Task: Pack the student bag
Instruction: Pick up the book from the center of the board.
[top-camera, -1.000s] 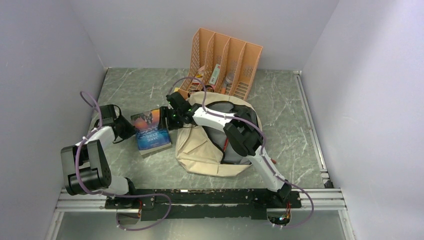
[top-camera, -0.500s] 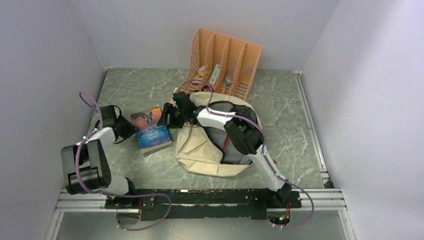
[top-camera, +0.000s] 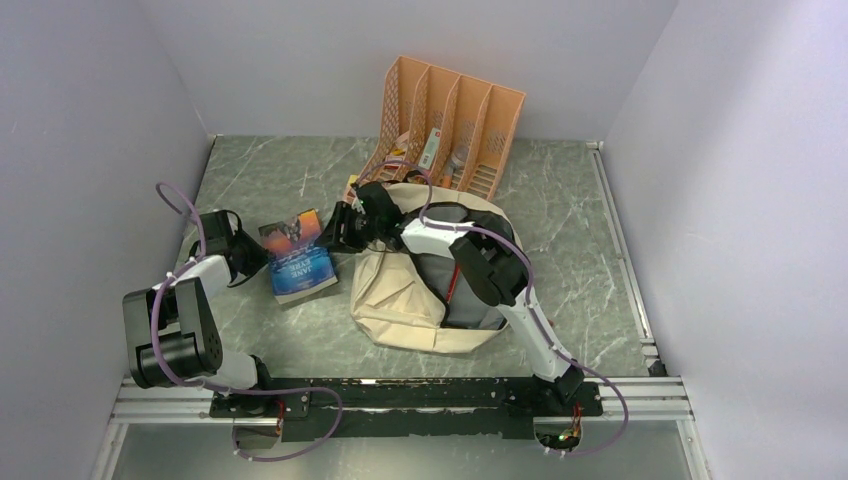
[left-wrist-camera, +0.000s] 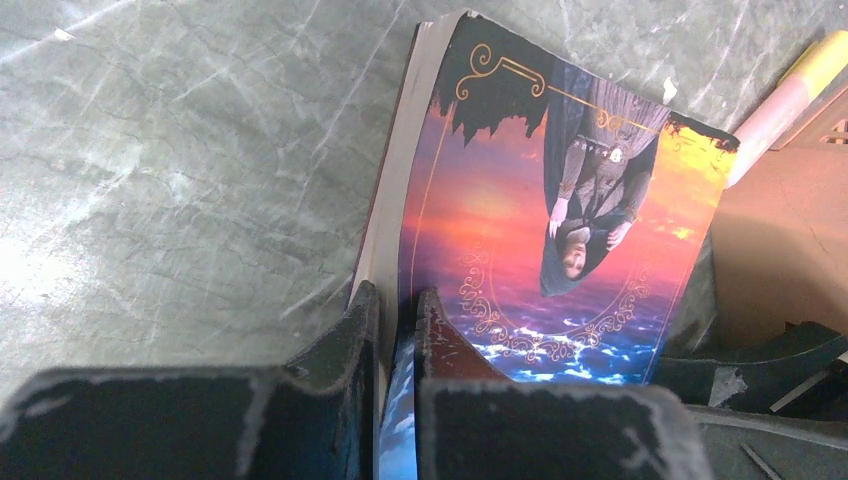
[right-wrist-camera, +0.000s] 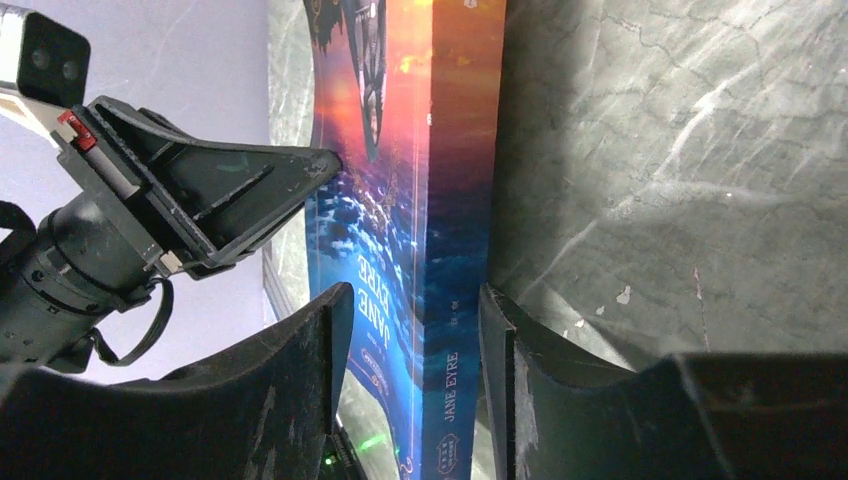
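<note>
Backpack (top-camera: 395, 295) just beside right end effector (top-camera: 334, 230)

Robot lab cell — bare walls (top-camera: 90, 150), mounting rail (top-camera: 660, 392)

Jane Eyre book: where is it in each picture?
Top external: the Jane Eyre book sits left of the beige backpack, between the two arms' grippers.
Left wrist: the book fills the middle, its cover upside down, pinched by the left gripper.
Right wrist: the book stands in the centre, spine towards us, between the fingers of the right gripper.
Shared landmark: the left gripper, seen at the book in all three.
</note>
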